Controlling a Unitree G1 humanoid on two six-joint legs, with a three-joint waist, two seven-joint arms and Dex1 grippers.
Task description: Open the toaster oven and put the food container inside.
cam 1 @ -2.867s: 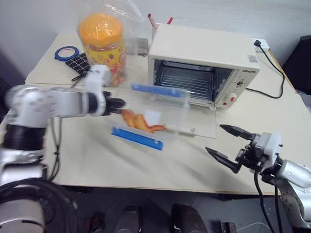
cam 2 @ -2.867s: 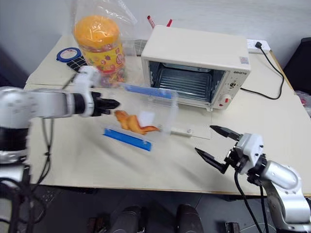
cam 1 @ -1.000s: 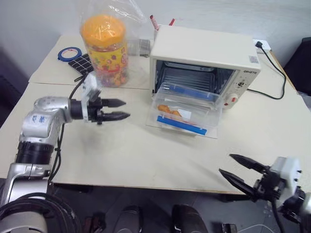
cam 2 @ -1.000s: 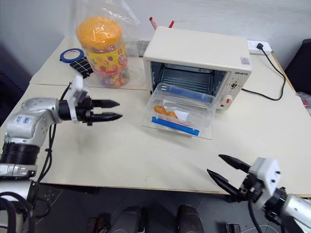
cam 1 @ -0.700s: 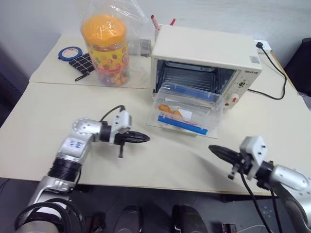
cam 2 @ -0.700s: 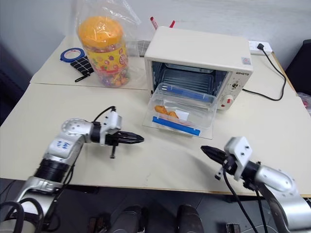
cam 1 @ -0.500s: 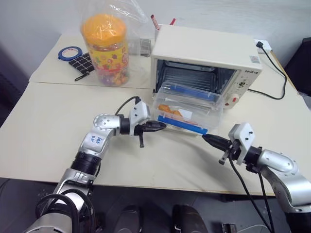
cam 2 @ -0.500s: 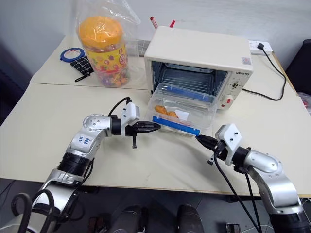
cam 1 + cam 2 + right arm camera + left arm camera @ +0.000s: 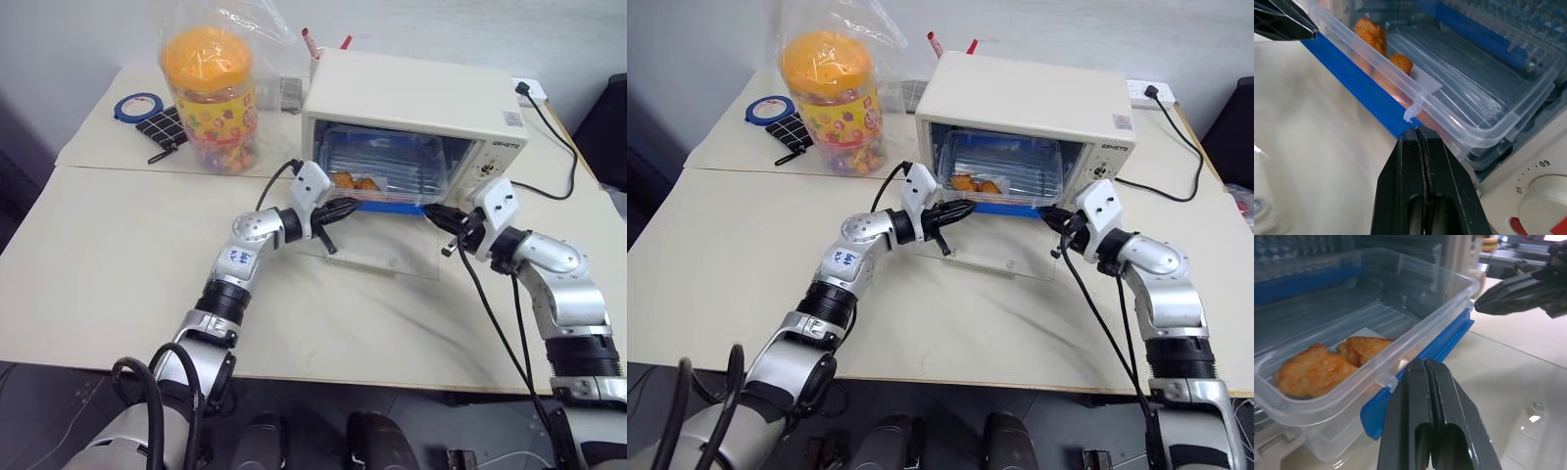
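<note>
Container's basically sitting in the oven mouth now

Food container point(image 9: 1004, 181) rests inside the open toaster oven point(image 9: 1029, 117). Left gripper point(image 9: 965, 209) pokes its 7 o'clock corner, right gripper point(image 9: 1048, 217) at 5 o'clock, both pinched closed.

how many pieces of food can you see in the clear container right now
2 for certain: two orange-brown pieces lie side by side in the food container, one nearer its end wall, the other toward the middle. A third may be hidden where they overlap.
</note>
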